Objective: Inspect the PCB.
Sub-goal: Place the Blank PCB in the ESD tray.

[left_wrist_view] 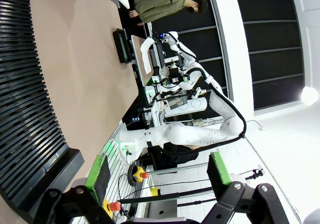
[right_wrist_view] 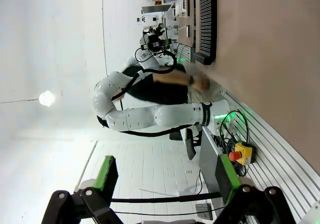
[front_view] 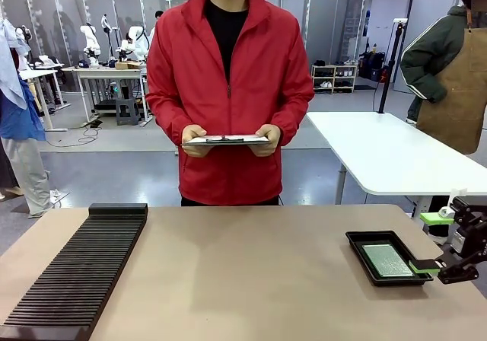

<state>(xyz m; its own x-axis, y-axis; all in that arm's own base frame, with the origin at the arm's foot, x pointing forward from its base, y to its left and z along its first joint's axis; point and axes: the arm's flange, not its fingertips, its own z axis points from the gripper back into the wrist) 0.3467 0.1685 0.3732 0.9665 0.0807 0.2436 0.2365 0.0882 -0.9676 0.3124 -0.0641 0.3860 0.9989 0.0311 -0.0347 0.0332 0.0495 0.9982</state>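
Thin green rectangular PCB (front_view: pixel 386 259) lies flat in the black shallow tray (front_view: pixel 358 247) on your bench, right side | right end effector (front_view: pixel 434 265) just beside it, fingers apart, empty | left end effector (left_wrist_view: pixel 159 171) apart too | judged light, stiff, fragile: grip edges only.

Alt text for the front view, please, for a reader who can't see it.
A green PCB lies in a black tray at the table's right, with the right hand open beside it. Across the table a person in red holds a tablet; a black ribbed rack sits left.
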